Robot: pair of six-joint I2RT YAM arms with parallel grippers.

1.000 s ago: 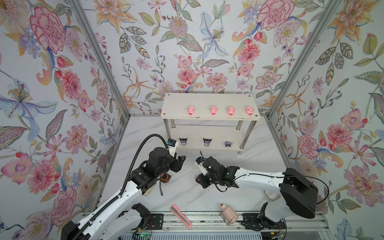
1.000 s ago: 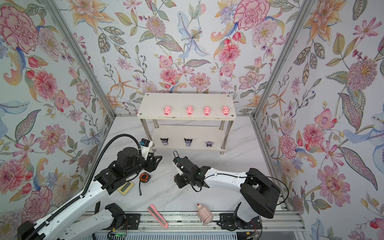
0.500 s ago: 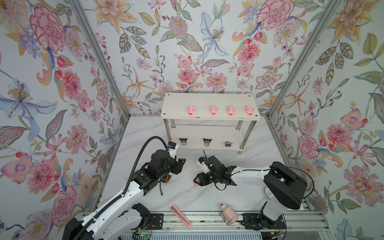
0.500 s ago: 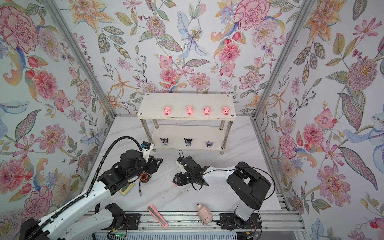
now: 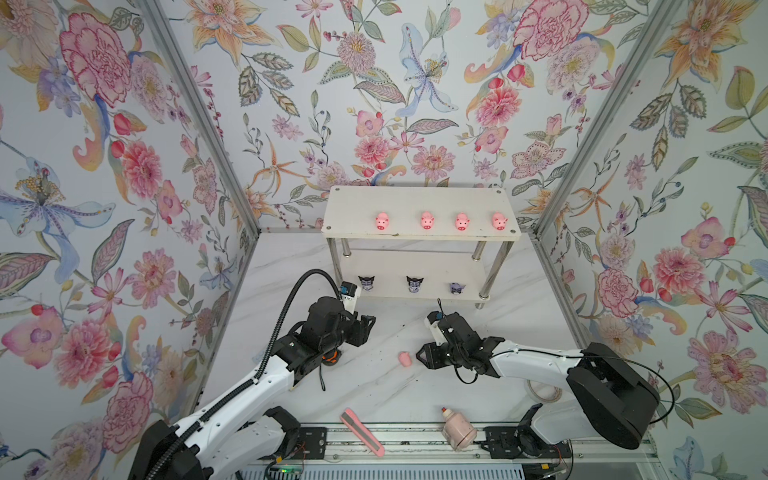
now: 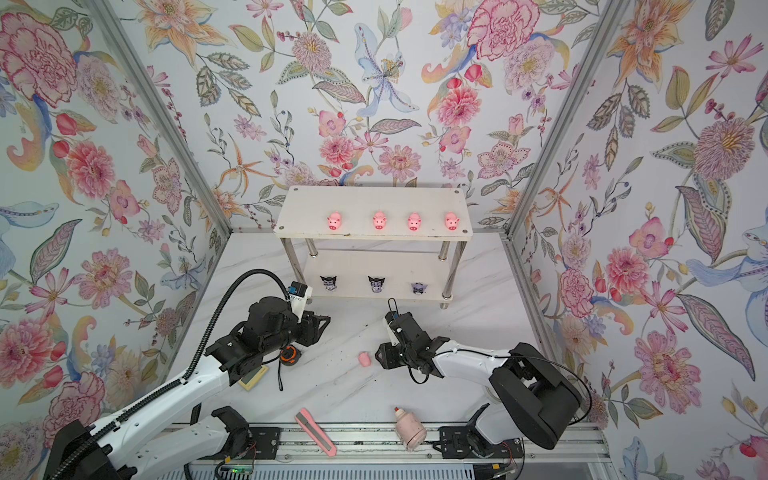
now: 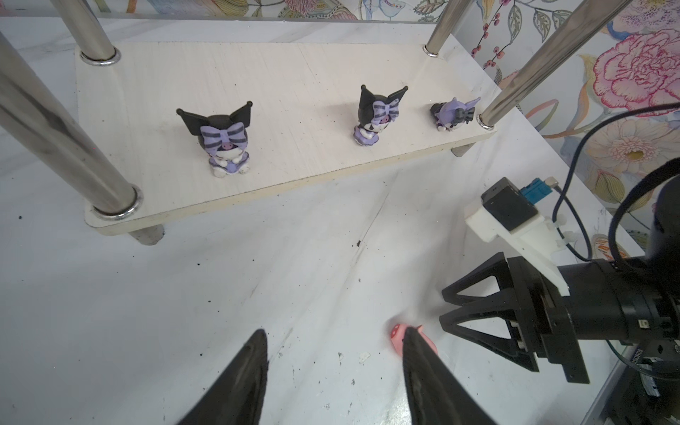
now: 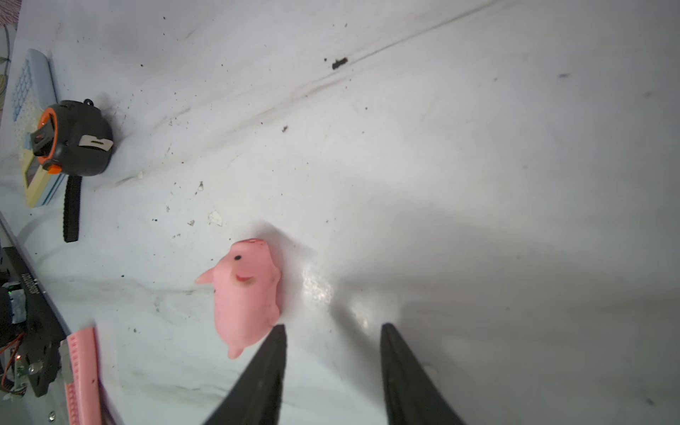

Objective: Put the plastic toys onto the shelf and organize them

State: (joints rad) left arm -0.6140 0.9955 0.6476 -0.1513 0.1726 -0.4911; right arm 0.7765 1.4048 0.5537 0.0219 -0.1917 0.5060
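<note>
Scanning from the big stuff down: the shelf sits back centre in both top views. Four pink pigs line the front of its top board and three horned figurines the lower one. Nothing up there has shifted over the last second.

Over at left of centre, my left gripper has barely moved. Its jaws stand well apart with nothing between them, pointed toward the lower board.

Now the change: my right gripper has drawn back a little toward the right of the frame. The fifth pig, which I couldn't make out a second ago with the gripper over that spot, now lies in the open on the marble table. So no grip. I read that as a pick that slipped or was let go, and the last toy isn't on its way to the shelf yet.

In the right wrist view the jaws are narrowly parted and empty. The pig lies on its side, lower middle of the frame, just outside one fingertip. Its rear end almost touches that fingertip; it is not between the two. From above, it lies just left of the tips, below centre. I reckon I must sidestep to straddle it before closing.
</note>
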